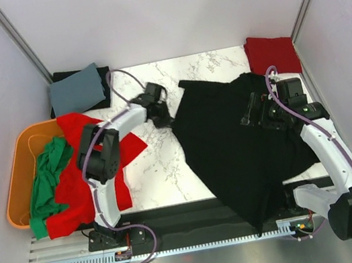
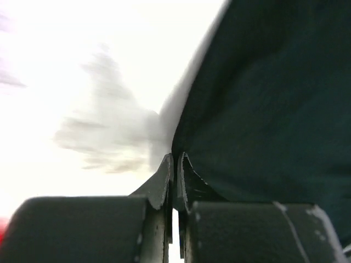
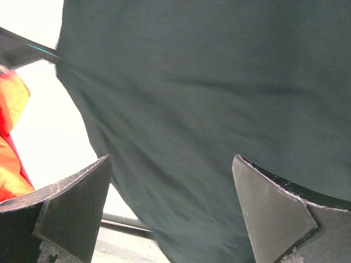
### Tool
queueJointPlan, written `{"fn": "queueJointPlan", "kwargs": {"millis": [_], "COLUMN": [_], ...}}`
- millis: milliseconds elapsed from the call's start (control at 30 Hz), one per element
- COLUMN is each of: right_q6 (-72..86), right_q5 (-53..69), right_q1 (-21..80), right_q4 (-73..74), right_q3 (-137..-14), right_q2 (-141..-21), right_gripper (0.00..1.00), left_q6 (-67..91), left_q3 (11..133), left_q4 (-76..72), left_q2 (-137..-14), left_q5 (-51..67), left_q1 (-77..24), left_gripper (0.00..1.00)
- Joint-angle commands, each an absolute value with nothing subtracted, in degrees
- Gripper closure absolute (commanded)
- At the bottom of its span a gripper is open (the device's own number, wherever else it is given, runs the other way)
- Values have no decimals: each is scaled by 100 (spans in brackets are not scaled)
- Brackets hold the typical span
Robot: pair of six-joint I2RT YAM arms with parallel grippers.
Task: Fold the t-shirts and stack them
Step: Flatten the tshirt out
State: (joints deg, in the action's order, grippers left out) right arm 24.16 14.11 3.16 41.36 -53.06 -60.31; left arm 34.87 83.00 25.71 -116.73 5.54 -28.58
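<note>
Black t-shirt (image 1: 232, 142) cloth covers the middle and right of the marble surface (image 1: 162, 168). Its long axis runs from the far left down to the near edge, where a tip hangs over. The left hand (image 1: 159, 112) sits at the shirt's far left edge, so the cloth lies to its right. Its fingers (image 2: 163, 183) are pressed nearly together at the hem, and I cannot tell whether cloth is caught between them. The right hand (image 1: 260, 115) is over the shirt's far right part, spread wide and holding nothing. Each arm is nearest its own side of the shirt, which would suit a two-handed fold across that axis. No brand, label or writing can be read on the shirt or on either arm.
</note>
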Motion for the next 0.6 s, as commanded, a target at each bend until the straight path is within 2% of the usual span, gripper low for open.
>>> {"fn": "queueJointPlan", "kwargs": {"millis": [0, 100, 133, 167, 200, 233, 267, 333, 367, 567], "right_q6": [2294, 2294, 2311, 2338, 2347, 2355, 2355, 2355, 2355, 2426], "right_q5": [1301, 1274, 1274, 1292, 1301, 1301, 1292, 1257, 1257, 1195], "right_q1": [343, 334, 334, 334, 334, 334, 334, 334, 334, 343], "right_q4": [4140, 4096, 4052, 4034, 4017, 3990, 3964, 3946, 3946, 3745], "right_q3": [-5537, -5555, -5546, -5546, -5546, -5546, -5546, -5563, -5572, -5651], "right_q2": [-6134, -6319, -6354, -6415, -6433, -6434, -6460, -6495, -6547, -6907], "right_gripper": [2, 2, 2, 2, 2, 2, 2, 2, 2, 2], "left_q6": [2655, 2234, 2128, 1996, 1952, 1925, 1986, 2039, 2039, 2109], "left_q3": [9190, 9980, 10176, 10447, 10502, 10503, 10477, 10267, 10153, 8775], "left_q4": [3258, 3855, 4006, 4130, 4261, 4306, 4368, 4438, 4438, 4456], "left_q2": [-10978, -11091, -11214, -11276, -11320, -11338, -11338, -11181, -11093, -9725], "left_q5": [18, 18, 18, -139, 16, 261, 385, 518, 519, 246], "left_q1": [-1455, -969, -949, -941, -949, -958, -967, -1054, -1116, -1713], "left_gripper": [98, 97, 91, 82, 67, 40, 33, 24, 23, 24]}}
